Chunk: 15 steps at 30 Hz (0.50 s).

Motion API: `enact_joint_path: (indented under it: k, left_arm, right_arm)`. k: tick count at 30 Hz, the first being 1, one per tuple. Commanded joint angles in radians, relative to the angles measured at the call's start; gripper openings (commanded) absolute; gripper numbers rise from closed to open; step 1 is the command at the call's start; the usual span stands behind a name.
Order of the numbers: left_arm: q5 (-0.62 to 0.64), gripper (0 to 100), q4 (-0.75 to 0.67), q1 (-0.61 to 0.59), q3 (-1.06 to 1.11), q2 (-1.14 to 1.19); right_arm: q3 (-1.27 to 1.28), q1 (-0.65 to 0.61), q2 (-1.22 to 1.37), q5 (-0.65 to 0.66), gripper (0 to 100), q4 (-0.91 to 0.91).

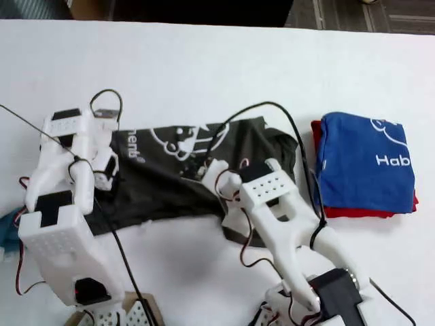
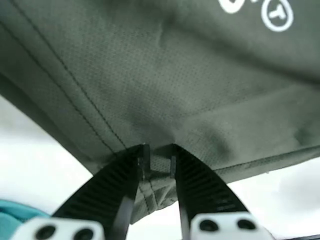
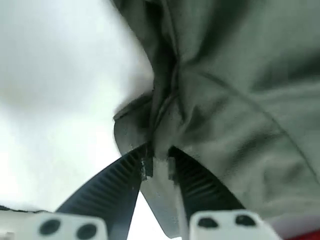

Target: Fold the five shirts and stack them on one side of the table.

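A dark grey shirt [image 1: 170, 173] with a white print lies spread across the middle of the white table [image 1: 204, 61]. My left gripper [image 2: 157, 162] is shut on a pinched fold of the dark grey shirt [image 2: 190, 85] at its left edge. My right gripper [image 3: 157, 167] is shut on a bunched edge of the same shirt [image 3: 235, 100] near its front right corner. In the high view the left arm [image 1: 71, 170] stands over the shirt's left end and the right arm [image 1: 265, 197] over its front right part. A folded blue shirt [image 1: 367, 163] rests on a folded red shirt [image 1: 360, 212] at the right.
A teal cloth [image 1: 8, 227] peeks out at the left edge by the left arm's base, also seen as teal cloth [image 2: 15, 215] in the left wrist view. Black cables [image 1: 272, 109] arc over the dark shirt. Bare table lies behind the shirt.
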Motion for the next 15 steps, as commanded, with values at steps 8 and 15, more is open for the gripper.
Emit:
enact_joint_path:
  k: [8, 15]
  left_arm:
    - [0.005, 10, -0.009, -0.009, -0.001, -0.066]
    - [0.005, 10, -0.009, -0.009, 0.001, -0.066]
  right_arm:
    - [0.02, -0.004, -0.045, 0.006, 3.5, -0.048]
    - [0.002, -0.004, -0.058, 0.006, 2.2, -0.038]
